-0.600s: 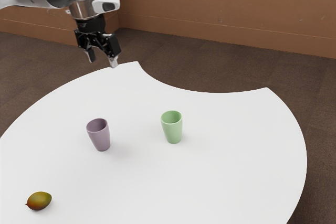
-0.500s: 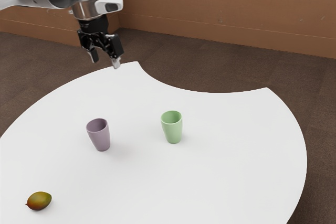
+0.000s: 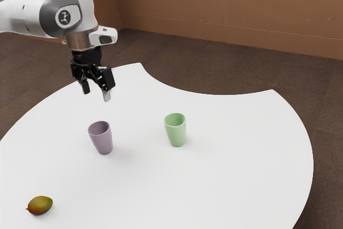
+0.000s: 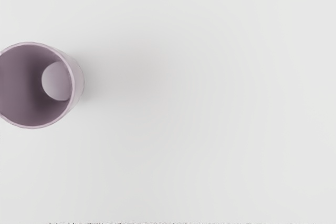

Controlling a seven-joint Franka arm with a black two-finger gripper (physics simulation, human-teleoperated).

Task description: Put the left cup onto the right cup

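The purple cup (image 3: 101, 138) looked light, rigid, slick — best pinched over its rim wall; the end effector (image 3: 96, 94) hung open, empty, above.

Lilac cup (image 3: 101, 137), green cup (image 3: 175, 128), white table (image 3: 225, 175), black hand (image 3: 96, 90).

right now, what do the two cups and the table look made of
Purple cup: likely matte plastic or ceramic, smooth even colour, no glare. Green cup: the same look. Table: plain white matte top, perhaps laminate, no grain.
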